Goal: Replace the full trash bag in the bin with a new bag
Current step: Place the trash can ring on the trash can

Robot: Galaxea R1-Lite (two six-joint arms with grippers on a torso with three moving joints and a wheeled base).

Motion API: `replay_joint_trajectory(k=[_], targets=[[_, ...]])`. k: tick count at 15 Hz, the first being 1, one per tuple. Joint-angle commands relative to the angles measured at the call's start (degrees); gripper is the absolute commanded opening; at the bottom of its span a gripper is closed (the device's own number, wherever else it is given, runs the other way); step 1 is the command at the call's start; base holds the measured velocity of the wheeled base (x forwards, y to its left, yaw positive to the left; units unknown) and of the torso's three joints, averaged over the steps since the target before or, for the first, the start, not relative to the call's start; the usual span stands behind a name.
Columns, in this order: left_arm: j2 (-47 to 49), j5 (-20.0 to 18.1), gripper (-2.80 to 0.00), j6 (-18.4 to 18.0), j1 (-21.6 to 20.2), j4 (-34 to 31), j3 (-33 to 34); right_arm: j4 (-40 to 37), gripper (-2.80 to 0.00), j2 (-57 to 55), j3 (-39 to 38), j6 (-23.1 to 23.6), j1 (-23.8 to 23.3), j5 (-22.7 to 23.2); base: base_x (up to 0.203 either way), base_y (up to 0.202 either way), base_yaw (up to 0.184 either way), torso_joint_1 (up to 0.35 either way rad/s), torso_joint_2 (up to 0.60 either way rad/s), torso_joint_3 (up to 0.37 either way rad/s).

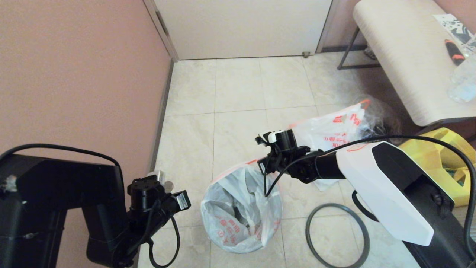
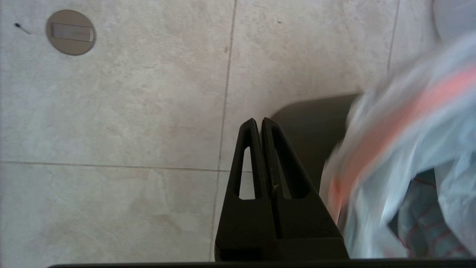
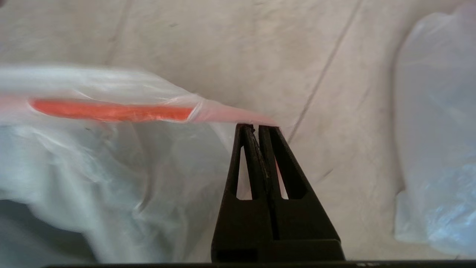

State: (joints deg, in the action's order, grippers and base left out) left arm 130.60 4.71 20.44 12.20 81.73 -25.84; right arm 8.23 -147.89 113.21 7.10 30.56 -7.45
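The new bag [image 1: 238, 212], thin white plastic with red prints and orange-red trim, is draped over the bin, covering it in the head view. Only a dark stretch of the bin's wall [image 2: 312, 141] shows beside the bag [image 2: 409, 156]. My right gripper [image 3: 256, 126] hovers over the bin's far side, shut on the bag's trimmed edge [image 3: 111, 111] and holding it taut. My left gripper [image 2: 259, 121] is shut on nothing, above the floor left of the bin. The grey hoop [image 1: 336, 234] lies on the floor to the right. The full trash bag [image 1: 334, 130] lies behind it.
A clear plastic bag with black things [image 1: 383, 119] and a yellow tote [image 1: 446, 156] sit at the right beneath a pale bench [image 1: 401, 63]. A pink wall [image 1: 74, 74] runs along the left. A round floor drain [image 2: 70, 32] lies near my left gripper.
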Motion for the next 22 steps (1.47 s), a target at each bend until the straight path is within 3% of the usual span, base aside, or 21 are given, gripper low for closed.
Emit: replay_joint_trajectory(k=[1,5,7,9,11,13,17,19,22], targets=[[0.1,0.0,-2.80,0.1,0.0,0.5,0.0,1.0,-2.80,-2.2,0.2,0.5,-0.8,0.2,0.000,0.000,0.000,0.000,0.00,0.000],[0.0,-0.1,-2.80,0.0,0.0,0.4,0.1,-2.2,-2.80,1.1,-1.0,0.1,0.8,-0.3,0.000,0.000,0.000,0.000,0.00,0.000],[-0.1,-0.1,-2.80,0.0,0.0,0.3,0.2,-7.5,-2.80,6.8,-3.9,-3.8,3.6,-0.4,0.000,0.000,0.000,0.000,0.00,0.000],[0.0,-0.1,-2.80,-0.3,0.0,0.2,0.2,-21.0,-2.80,11.7,-7.1,-8.1,6.7,-0.5,0.000,0.000,0.000,0.000,0.00,0.000],[0.2,-0.1,-2.80,-0.3,0.1,0.2,0.3,-39.5,-2.80,15.3,-8.5,-10.1,7.8,-0.4,0.000,0.000,0.000,0.000,0.00,0.000],[0.3,-0.1,-2.80,-0.4,0.0,0.2,0.3,-48.7,-2.80,20.8,-12.1,-13.2,6.9,-0.3,0.000,0.000,0.000,0.000,0.00,0.000],[0.6,-0.1,-2.80,-1.1,0.0,0.3,0.3,-33.1,-2.80,28.5,-27.3,-16.5,-1.5,2.6,0.000,0.000,0.000,0.000,0.00,0.000],[0.6,-0.1,-2.80,-1.1,-0.2,0.2,0.3,-31.6,-2.80,31.1,-31.5,-16.8,-4.7,3.2,0.000,0.000,0.000,0.000,0.00,0.000],[0.6,-0.1,-2.80,-1.2,0.1,0.0,0.3,-24.4,-2.80,30.1,-39.2,-15.8,-14.9,2.8,0.000,0.000,0.000,0.000,0.00,0.000]])
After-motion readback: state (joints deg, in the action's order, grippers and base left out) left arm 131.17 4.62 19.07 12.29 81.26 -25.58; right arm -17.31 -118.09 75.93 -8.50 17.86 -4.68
